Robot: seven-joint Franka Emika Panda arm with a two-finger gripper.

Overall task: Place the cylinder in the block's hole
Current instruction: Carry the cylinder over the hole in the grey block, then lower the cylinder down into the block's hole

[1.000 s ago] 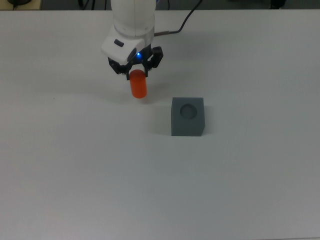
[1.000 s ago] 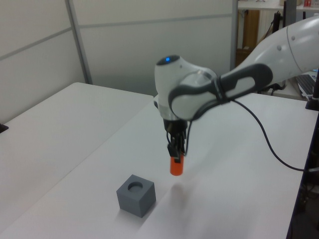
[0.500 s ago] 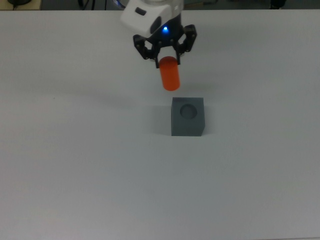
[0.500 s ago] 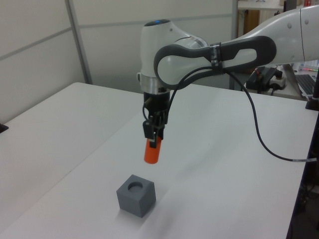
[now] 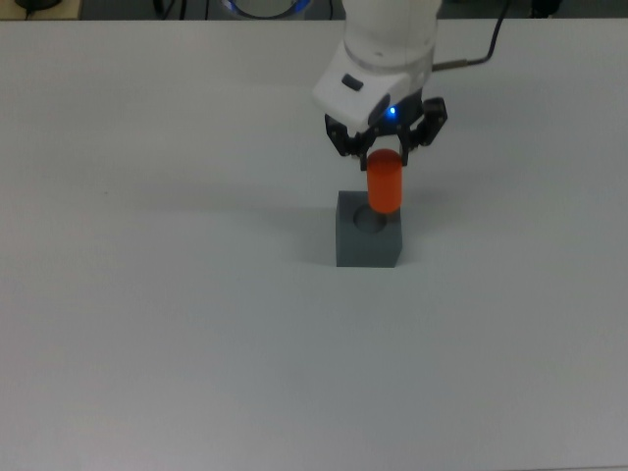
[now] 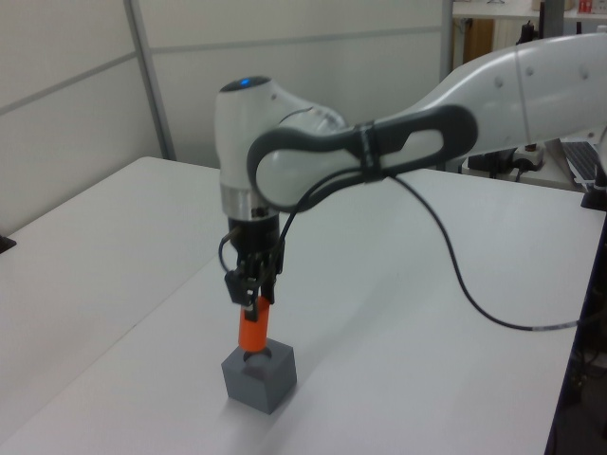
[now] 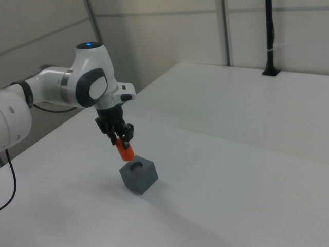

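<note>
1. My gripper [image 5: 385,149] is closed on the upper end of the cylinder [image 5: 385,186], which hangs upright below my fingers with most of its orange length showing.

2. The cylinder is in the air over the block [image 5: 368,241]. In the left view its lower end sits right at the hole [image 6: 256,358], while in the right view it hangs just above the block's top edge on the right view's left. I cannot tell whether the tip has entered the hole or only hovers at its rim.

3. In the top view the cylinder covers part of the hole and a grey crescent of the recess shows on the top view's left, so I judge the alignment close but perhaps not yet exact.

4. By my reading, the pick-up and the carry are done. What is left is to centre over the hole, lower until the cylinder seats, then open up and lift away.

5. The block stands square on the white table [image 5: 147,324], apart from everything else.

6. Around it, only my black cable [image 6: 455,275] trails off behind my arm, well away from the block. Nothing stands between the cylinder and the hole.
</note>
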